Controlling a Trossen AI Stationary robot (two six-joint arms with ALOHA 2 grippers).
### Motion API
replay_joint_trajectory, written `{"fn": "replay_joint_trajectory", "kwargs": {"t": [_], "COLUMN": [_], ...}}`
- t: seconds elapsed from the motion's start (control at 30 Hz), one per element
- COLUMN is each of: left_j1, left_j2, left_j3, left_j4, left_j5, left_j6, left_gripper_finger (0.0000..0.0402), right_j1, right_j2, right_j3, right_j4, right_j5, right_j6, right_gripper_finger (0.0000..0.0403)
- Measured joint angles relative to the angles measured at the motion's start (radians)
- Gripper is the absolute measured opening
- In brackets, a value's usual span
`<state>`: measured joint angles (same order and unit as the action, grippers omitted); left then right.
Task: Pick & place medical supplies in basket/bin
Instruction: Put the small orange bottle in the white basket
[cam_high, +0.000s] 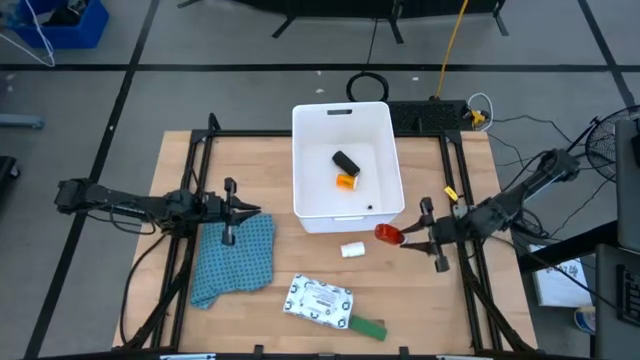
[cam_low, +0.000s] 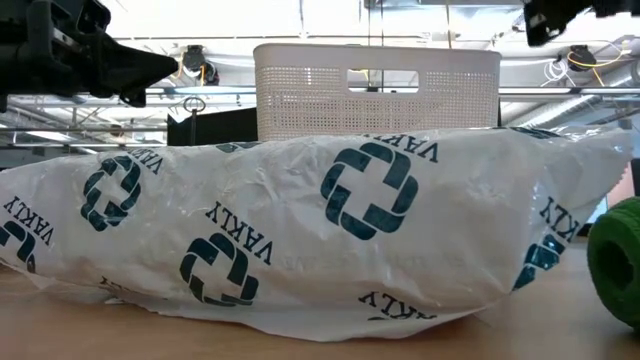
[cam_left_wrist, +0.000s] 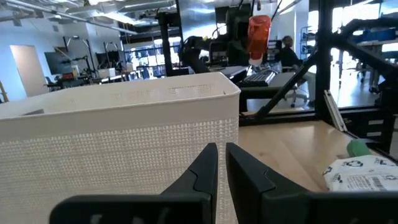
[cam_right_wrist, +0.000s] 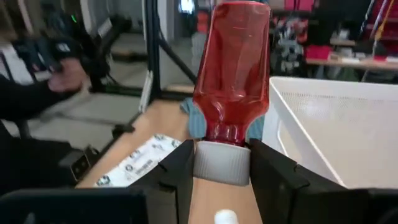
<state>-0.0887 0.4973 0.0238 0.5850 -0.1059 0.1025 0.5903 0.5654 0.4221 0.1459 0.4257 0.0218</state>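
Beside tub — right gripper clamps bottle.

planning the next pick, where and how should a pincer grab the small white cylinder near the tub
The small white cylinder lies on its side on bare wood just in front of the white tub. Come straight down from above and close across its short round body, not its ends. Nothing touches it, so both fingers have room, though it may roll.

white plastic tub, clear red-orange bottle with grey cap, white packet with teal cross logos, crumpled blue cloth
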Motion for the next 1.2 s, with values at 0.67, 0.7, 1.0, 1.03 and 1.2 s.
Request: {"fn": "replay_joint_trajectory", "kwargs": {"t": [0.67, 0.7, 1.0, 1.03, 1.2], "left_j1": [0.000, 0.000, 0.000, 0.000, 0.000], "left_j2": [0.000, 0.000, 0.000, 0.000, 0.000], "left_j3": [0.000, 0.000, 0.000, 0.000, 0.000], "left_j4": [0.002, 0.002, -0.001, -0.005, -0.019], "left_j5": [-0.001, -0.001, -0.027, -0.026, -0.027], "left_j6": [0.023, 0.023, 0.018, 0.013, -0.001], "left_gripper_finger": [0.0037, 0.0037, 0.0037, 0.0037, 0.0037], "right_j1": [-0.080, -0.102, -0.445, -0.498, -0.775], "right_j2": [0.133, 0.175, 0.552, 0.596, 0.822], "right_j3": [0.302, 0.376, 1.015, 1.077, 1.344], "right_j4": [0.039, -0.013, -0.549, -0.598, -0.799], "right_j5": [0.078, 0.105, 0.168, 0.148, -0.149], "right_j6": [-0.129, -0.134, -0.136, -0.140, -0.130], "right_gripper_finger": [0.0118, 0.0117, 0.0117, 0.0117, 0.0118]}}
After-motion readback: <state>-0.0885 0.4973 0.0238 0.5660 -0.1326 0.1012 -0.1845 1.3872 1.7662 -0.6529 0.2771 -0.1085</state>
